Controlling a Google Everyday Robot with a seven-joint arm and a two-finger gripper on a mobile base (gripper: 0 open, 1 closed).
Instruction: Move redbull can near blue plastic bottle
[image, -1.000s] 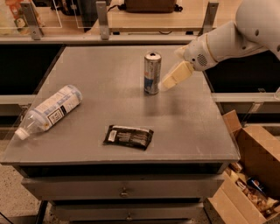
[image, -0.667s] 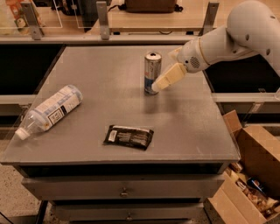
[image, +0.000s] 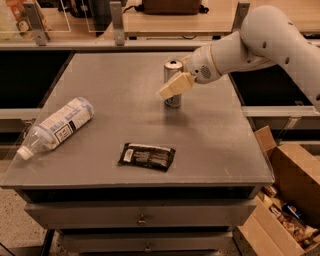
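Note:
The redbull can (image: 172, 69) stands upright on the grey table (image: 215, 140), at the back middle. My gripper (image: 171, 88) comes in from the right on the white arm and sits at the can, its cream tip overlapping the can's middle on the near side. The blue plastic bottle (image: 56, 125), clear with a white label and white cap, lies on its side near the table's left edge, cap pointing to the front left. It is far to the left of the can.
A flat black packet (image: 147, 156) lies at the front middle of the table. Open cardboard boxes (image: 290, 200) stand on the floor to the right. A shelf with posts (image: 117, 22) runs behind the table.
My gripper has moved left from beside the can's right side until it overlaps the can's front. The can, bottle and packet have not moved.

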